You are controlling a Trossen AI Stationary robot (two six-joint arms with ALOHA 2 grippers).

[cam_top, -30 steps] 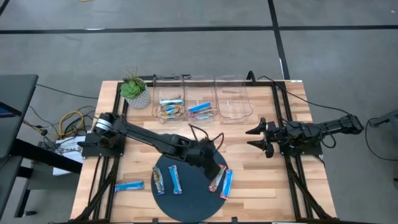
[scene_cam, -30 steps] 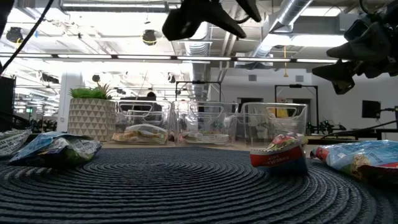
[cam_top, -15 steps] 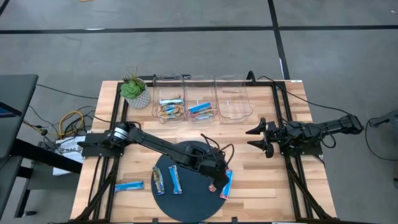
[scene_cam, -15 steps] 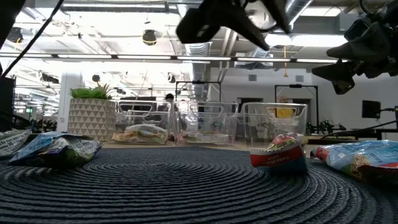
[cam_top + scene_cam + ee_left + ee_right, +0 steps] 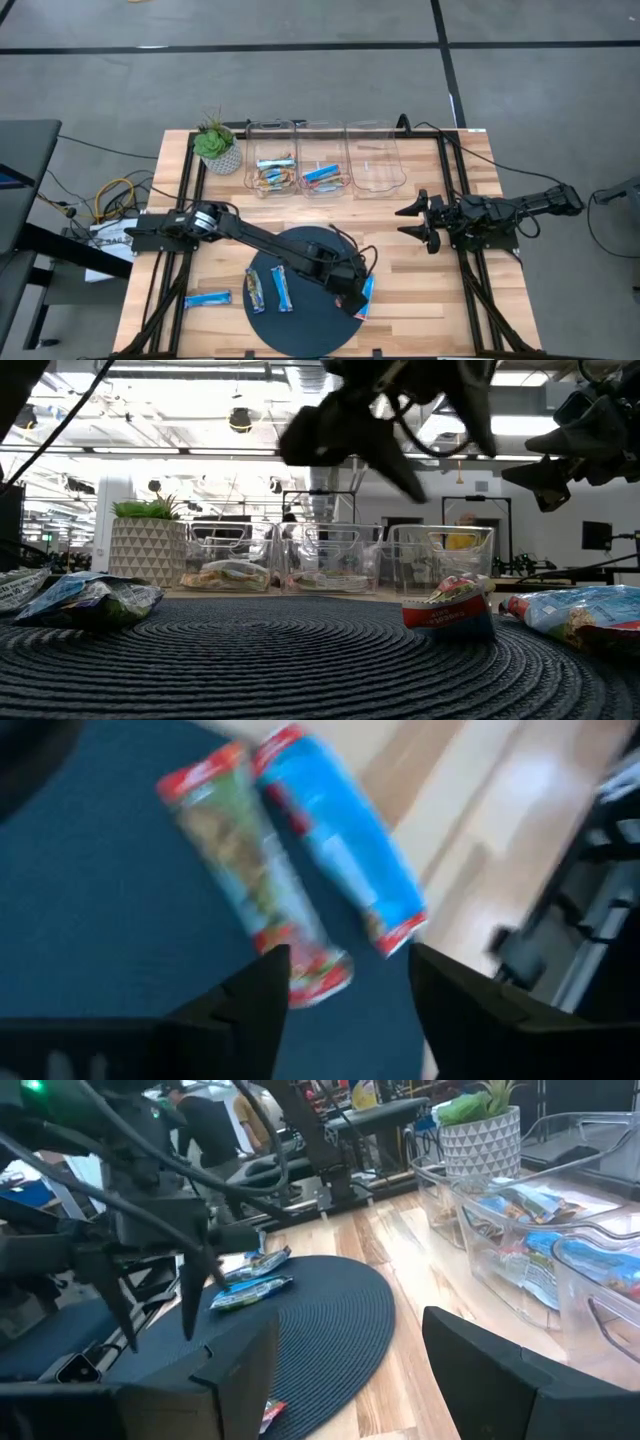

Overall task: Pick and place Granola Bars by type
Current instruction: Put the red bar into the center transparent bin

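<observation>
Two Granola Bars lie side by side on the right of the dark round mat (image 5: 305,245): a multicoloured one (image 5: 240,860) and a bright blue one (image 5: 335,840) (image 5: 367,294). My left gripper (image 5: 350,990) (image 5: 352,298) hangs open over their near ends, slanting down and clear of them. Two more bars lie on the mat's left, one multicoloured (image 5: 257,290) and one blue (image 5: 283,288). A light blue bar (image 5: 208,298) lies on the wood beside the mat. My right gripper (image 5: 412,219) (image 5: 340,1370) waits open at the table's right.
Three clear bins stand in a row at the table's far side: the left one (image 5: 270,160) and the middle one (image 5: 322,160) hold bars, and I see none in the right one (image 5: 375,158). A potted plant (image 5: 215,145) stands to their left.
My left gripper has gone down and toward the table's near right, over the two bars at the mat's right side, tipping more steeply downward. In the low view its fingers stand wider apart than a second ago. The bars have not moved.
</observation>
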